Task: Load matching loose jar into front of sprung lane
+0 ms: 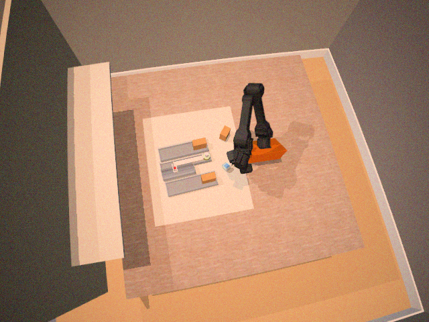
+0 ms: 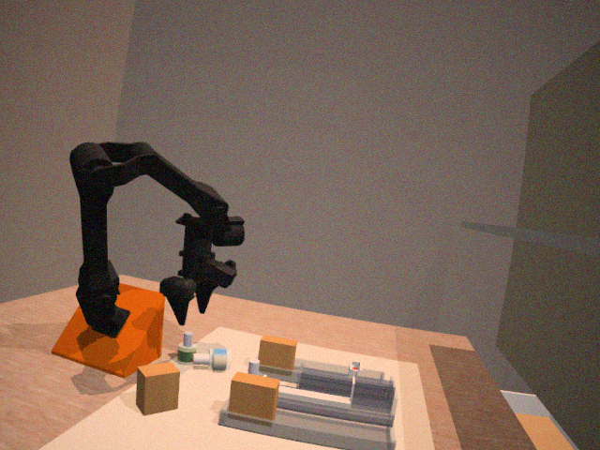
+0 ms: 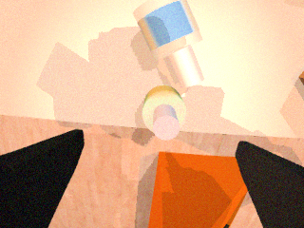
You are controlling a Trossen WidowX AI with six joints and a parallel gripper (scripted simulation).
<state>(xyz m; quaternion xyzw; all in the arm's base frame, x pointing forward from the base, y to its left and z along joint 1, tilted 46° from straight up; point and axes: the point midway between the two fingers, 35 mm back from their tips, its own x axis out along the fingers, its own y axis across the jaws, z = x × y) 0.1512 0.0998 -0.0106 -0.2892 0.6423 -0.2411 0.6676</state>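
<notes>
A green-banded jar (image 2: 187,352) (image 3: 163,106) with a lilac cap stands upright near the mat's edge. A blue-labelled jar (image 1: 226,166) (image 2: 218,359) (image 3: 168,26) lies on its side beside it. My gripper (image 2: 192,318) (image 3: 162,143) is open and empty, pointing down above the green-banded jar, with its tips clear above the cap. In the top view the arm hides the green-banded jar. A jar (image 1: 206,156) with a yellow-green ring on top stands at the front end of the middle lanes; in the exterior view only its cap (image 2: 253,367) shows. A red-marked pusher part (image 1: 174,168) (image 2: 354,368) is farther back.
Orange blocks (image 1: 199,143) (image 1: 208,177) (image 2: 277,352) (image 2: 253,396) stand at the front of the two outer grey lanes. A loose orange block (image 1: 224,133) (image 2: 157,389) stands on the pale mat (image 1: 208,208). The orange arm base (image 1: 273,152) (image 2: 140,324) (image 3: 195,185) is close by.
</notes>
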